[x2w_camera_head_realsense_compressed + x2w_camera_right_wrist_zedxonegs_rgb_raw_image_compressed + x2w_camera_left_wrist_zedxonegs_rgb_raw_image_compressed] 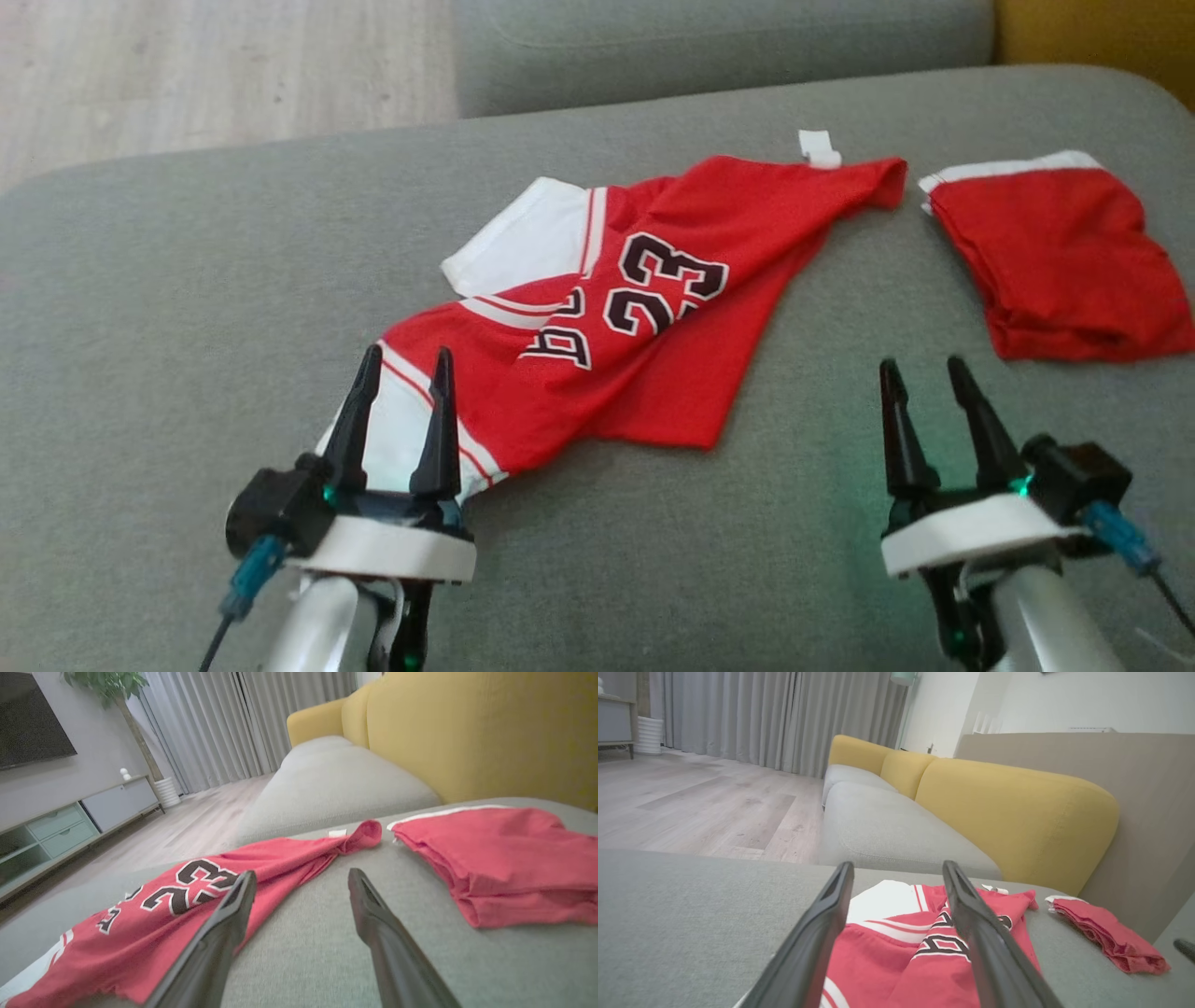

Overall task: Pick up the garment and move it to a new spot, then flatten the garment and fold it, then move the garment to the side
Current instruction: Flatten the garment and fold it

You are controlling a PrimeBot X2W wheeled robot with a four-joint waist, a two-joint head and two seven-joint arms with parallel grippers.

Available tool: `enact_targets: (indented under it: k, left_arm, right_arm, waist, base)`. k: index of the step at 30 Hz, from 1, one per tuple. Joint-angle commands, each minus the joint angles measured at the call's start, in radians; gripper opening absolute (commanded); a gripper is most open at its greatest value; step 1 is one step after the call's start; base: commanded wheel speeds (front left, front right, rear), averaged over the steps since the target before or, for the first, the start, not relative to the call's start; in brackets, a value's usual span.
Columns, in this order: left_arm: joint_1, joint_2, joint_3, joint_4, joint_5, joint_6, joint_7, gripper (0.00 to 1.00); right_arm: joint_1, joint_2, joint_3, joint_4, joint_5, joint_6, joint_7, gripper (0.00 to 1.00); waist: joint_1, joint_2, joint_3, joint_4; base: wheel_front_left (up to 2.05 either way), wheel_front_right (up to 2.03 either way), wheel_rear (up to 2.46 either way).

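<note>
The red garment (644, 308), a jersey with the number 23 and white striped trim, is laid on the grey seat cushion (187, 327), a little left of the middle of the head view. It is not flat: it is stretched slantwise, 1 narrow end with a small white label (818, 149) is pointed to the far right, and the white-trimmed end is nearest to the robot. The left gripper (407, 355) is seen over this near white-trimmed end; its 2 fingers are parted by a moderate gap and nothing is held between them. Whether the cloth is touched by the fingertips cannot be told. The right gripper (922, 366) is placed over bare cushion, apart from the garment's right edge, with its fingers parted in the same way and empty. A second red piece (1064, 261), folded and with a white edge, is laid at the far right, just beside the narrow end of the garment. A yellow backrest (1008, 812) and a wooden floor (187, 75) are seen behind the cushion.
</note>
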Motion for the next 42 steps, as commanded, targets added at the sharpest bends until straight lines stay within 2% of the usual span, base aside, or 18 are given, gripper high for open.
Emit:
enact_targets:
  k: [1, 4, 7, 11, 14, 20, 24, 29, 38, 39, 42]
  left_arm:
    - [-0.066, 0.006, 0.034, -0.025, 0.008, -0.006, -0.008, 1.0]
    - [-0.158, 0.037, 0.025, 0.017, 0.025, -0.021, 0.014, 1.0]
    - [-0.293, 0.08, 0.007, 0.067, 0.027, -0.041, 0.109, 1.0]
    - [-0.513, 0.154, -0.036, 0.172, 0.011, -0.06, 0.3, 1.0]
    - [-0.653, 0.2, -0.089, 0.282, -0.045, -0.066, 0.482, 1.0]
    - [-0.824, 0.321, -0.252, 0.414, -0.172, -0.067, 0.734, 1.0]
    - [-0.87, 0.387, -0.355, 0.451, -0.237, -0.067, 0.83, 1.0]
    - [-0.899, 0.432, -0.427, 0.483, -0.292, -0.067, 0.896, 1.0]
    - [-0.903, 0.451, -0.52, 0.479, -0.404, -0.067, 0.995, 1.0]
    - [-0.901, 0.455, -0.531, 0.463, -0.442, -0.067, 1.013, 0.0]
    - [-0.906, 0.463, -0.535, 0.44, -0.484, -0.067, 1.0, 0.0]
  right_arm:
    - [-0.047, 0.002, 0.021, -0.037, -0.001, -0.001, -0.013, 1.0]
    - [-0.071, 0.002, 0.012, -0.058, -0.001, -0.001, -0.012, 1.0]
    - [-0.093, 0.002, 0.003, -0.074, 0.005, -0.001, -0.01, 1.0]
    - [-0.12, 0.002, 0.005, -0.087, 0.019, -0.001, -0.01, 1.0]
    - [-0.143, 0.002, 0.023, -0.09, 0.033, -0.001, -0.011, 1.0]
    - [-0.186, 0.002, 0.058, -0.095, 0.07, -0.001, -0.013, 1.0]
    - [-0.199, 0.002, 0.058, -0.109, 0.084, -0.001, -0.013, 1.0]
    - [-0.205, 0.002, 0.051, -0.123, 0.097, -0.001, -0.013, 1.0]
    - [-0.206, 0.002, 0.038, -0.134, 0.103, -0.001, -0.013, 1.0]
    - [-0.208, 0.002, 0.035, -0.132, 0.102, -0.001, -0.013, 1.0]
    - [-0.214, 0.002, 0.032, -0.129, 0.099, -0.001, -0.013, 1.0]
  waist:
    - [0.0001, 0.0, 0.019, -0.018]
    - [0.0001, 0.0, 0.052, -0.043]
    - [0.0001, 0.0, 0.089, -0.065]
    - [0.0001, 0.0, 0.143, -0.095]
    - [0.0001, 0.0, 0.179, -0.124]
    - [0.0001, 0.0, 0.24, -0.183]
    - [0.0001, 0.0, 0.267, -0.203]
    - [0.0001, 0.0, 0.29, -0.219]
    - [0.0001, 0.0, 0.303, -0.225]
    - [0.0001, 0.0, 0.303, -0.223]
    - [0.0001, 0.0, 0.302, -0.221]
  base:
    - [0.0, 0.0, 0.0]
    - [0.0, 0.0, 0.0]
    - [0.0, 0.0, 0.0]
    - [0.0, 0.0, 0.0]
    - [0.0, 0.0, 0.0]
    - [0.0, 0.0, 0.0]
    - [0.0, 0.0, 0.0]
    - [0.0, 0.0, 0.0]
    - [0.0, 0.0, 0.0]
    - [0.0, 0.0, 0.0]
    - [0.0, 0.0, 0.0]
